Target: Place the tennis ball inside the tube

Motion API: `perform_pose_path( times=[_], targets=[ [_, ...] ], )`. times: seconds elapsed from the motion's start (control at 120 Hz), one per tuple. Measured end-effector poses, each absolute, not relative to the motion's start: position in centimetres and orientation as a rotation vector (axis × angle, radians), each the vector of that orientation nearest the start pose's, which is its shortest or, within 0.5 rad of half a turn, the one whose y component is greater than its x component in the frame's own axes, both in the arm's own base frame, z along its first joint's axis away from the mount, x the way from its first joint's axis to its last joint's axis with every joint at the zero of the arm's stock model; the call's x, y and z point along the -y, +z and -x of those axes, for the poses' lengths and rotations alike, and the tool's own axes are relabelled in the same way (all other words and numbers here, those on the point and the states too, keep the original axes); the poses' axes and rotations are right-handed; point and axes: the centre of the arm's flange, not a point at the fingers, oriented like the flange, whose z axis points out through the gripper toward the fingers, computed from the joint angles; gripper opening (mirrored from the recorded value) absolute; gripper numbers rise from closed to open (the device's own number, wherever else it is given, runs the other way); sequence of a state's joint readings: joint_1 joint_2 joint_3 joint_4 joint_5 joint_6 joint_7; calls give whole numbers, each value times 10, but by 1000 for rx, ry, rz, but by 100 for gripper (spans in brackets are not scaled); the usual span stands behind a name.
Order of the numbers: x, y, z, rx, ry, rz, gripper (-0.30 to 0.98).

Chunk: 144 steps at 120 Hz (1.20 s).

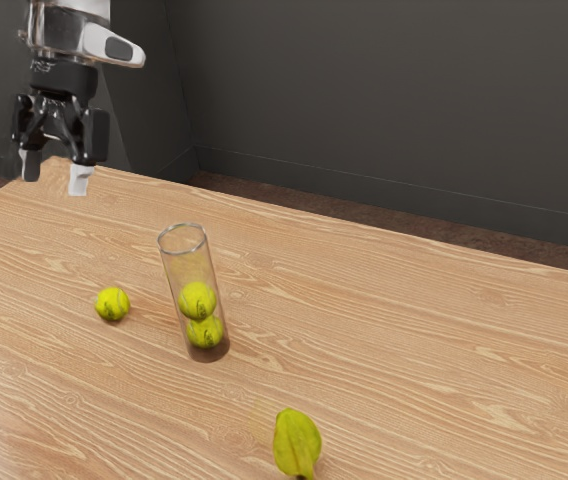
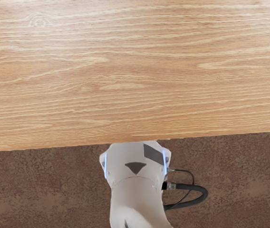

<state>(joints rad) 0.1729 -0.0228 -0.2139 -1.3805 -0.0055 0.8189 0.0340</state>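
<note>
Tool (image 1: 55,173) raised, fingers spread wide. Loose tennis ball (image 1: 112,304) on desk (image 1: 364,330), near clear tube (image 1: 188,264). Two balls (image 1: 198,300) inside tube, one above other. Yellow-green fruit (image 1: 296,442) on desk.

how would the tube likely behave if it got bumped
The tube could well tip, being tall and narrow on a small base. The two balls sitting in its lower half may steady it a little. Its clear wall looks smooth and rigid, so it would probably keep its shape but might feel slippery.
</note>
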Motion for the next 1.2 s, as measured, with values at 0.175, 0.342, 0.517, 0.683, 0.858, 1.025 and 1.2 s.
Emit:
perform_pose_path(
  times=[0.175, 0.342, 0.517, 0.683, 0.858, 1.025, 1.2],
  targets=[
    [36, 659, -478, -187, 436, 3087, 69],
    [-58, 553, -443, 94, 398, 3134, 69],
    [-112, 449, -475, 229, 339, 3158, 69],
    [-150, 384, -506, 314, 245, 3148, 69],
    [-151, 337, -531, 307, 171, 3148, 69],
    [-161, 316, -552, 318, 114, 3139, 69],
    [-184, 294, -563, 346, 72, 3117, 69]
  ],
)
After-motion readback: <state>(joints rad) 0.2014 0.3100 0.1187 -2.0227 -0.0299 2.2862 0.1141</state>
